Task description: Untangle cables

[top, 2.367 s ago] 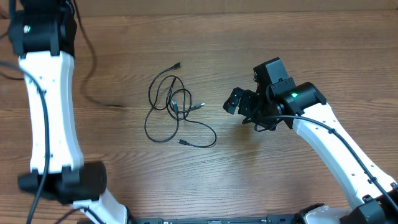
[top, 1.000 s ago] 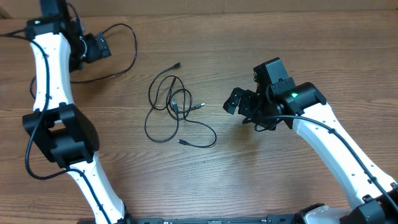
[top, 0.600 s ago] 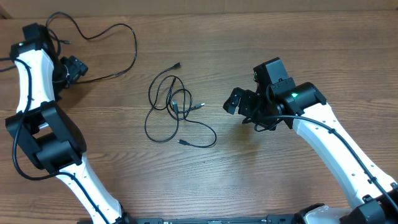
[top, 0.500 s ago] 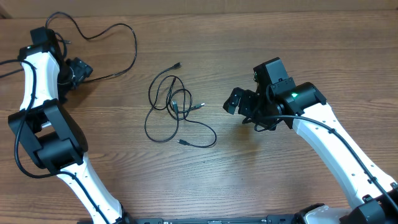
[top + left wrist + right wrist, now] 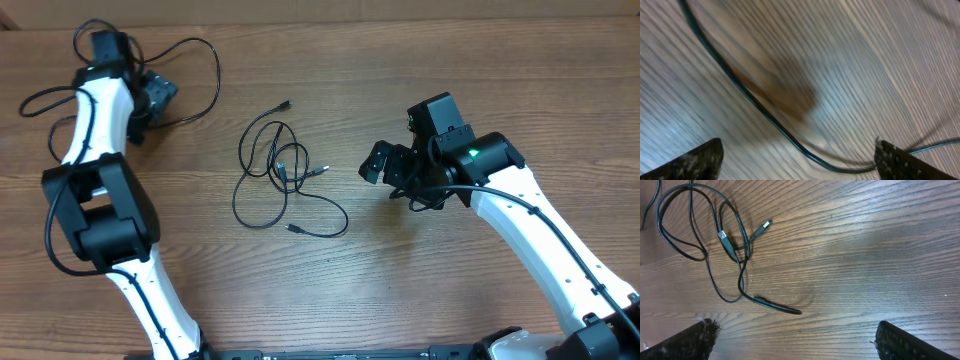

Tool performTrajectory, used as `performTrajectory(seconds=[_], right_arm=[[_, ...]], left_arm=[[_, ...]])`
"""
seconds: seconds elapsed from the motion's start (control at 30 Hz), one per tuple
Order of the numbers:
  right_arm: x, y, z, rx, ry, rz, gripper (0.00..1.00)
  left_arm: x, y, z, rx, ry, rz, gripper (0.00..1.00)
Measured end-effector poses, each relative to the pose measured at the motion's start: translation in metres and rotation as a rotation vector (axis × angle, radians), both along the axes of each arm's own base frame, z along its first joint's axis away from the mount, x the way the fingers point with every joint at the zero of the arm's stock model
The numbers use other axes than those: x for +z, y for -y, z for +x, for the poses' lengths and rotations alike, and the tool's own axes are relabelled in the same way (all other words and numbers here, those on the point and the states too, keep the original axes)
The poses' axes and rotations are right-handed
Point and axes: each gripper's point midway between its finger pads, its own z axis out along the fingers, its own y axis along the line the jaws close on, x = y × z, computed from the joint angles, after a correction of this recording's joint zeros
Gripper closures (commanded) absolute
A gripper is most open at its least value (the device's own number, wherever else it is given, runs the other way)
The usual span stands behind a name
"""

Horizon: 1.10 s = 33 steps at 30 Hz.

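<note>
The cables (image 5: 278,168) lie as one loose tangle of thin black loops on the wooden table, left of centre, with small plugs sticking out at the top, right and bottom. My right gripper (image 5: 384,172) hovers open just right of them. In the right wrist view the cables (image 5: 722,237) fill the upper left, beyond my open right gripper (image 5: 800,341), and nothing sits between its fingertips. My left gripper (image 5: 157,95) is at the far back left, well away from the tangle. The blurred left wrist view shows the left gripper (image 5: 800,162) wide open over a loose black cable on the wood.
Another loose black cable (image 5: 195,65) loops over the back left of the table by my left gripper. It crosses the left wrist view as a dark loose cable (image 5: 765,117) running between the fingertips. The left arm's white links (image 5: 95,130) stand along the left side.
My left arm has come down, lowering its gripper close to the table, and the gripper has opened. The right arm and the cables have not moved.
</note>
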Motion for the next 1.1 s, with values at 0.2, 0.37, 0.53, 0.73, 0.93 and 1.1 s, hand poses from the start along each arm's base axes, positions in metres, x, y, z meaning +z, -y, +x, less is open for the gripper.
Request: performTrajectory(seconds=[0.2, 0.37, 0.53, 0.73, 0.93, 1.1], right_arm=[[0.0, 0.0, 0.0, -0.001, 0.001, 0.0, 0.0], [0.0, 0.0, 0.0, -0.001, 0.0, 0.0, 0.0], [0.0, 0.0, 0.0, 0.0, 0.0, 0.0, 0.0], [0.0, 0.0, 0.0, -0.001, 0.0, 0.0, 0.0], [0.0, 0.0, 0.0, 0.0, 0.0, 0.0, 0.0], [0.0, 0.0, 0.0, 0.0, 0.0, 0.0, 0.0]], left_arm=[[-0.005, 0.003, -0.006, 0.054, -0.032, 0.043, 0.06], [-0.023, 0.001, -0.013, 0.13, -0.033, 0.035, 0.05], [-0.035, 0.0, -0.009, 0.158, 0.004, 0.029, 0.12], [-0.039, -0.001, -0.004, 0.172, 0.036, 0.03, 0.35], [-0.044, 0.0, -0.002, 0.169, 0.046, 0.024, 0.8], [-0.05, 0.0, 0.002, 0.124, 0.047, 0.033, 0.96]])
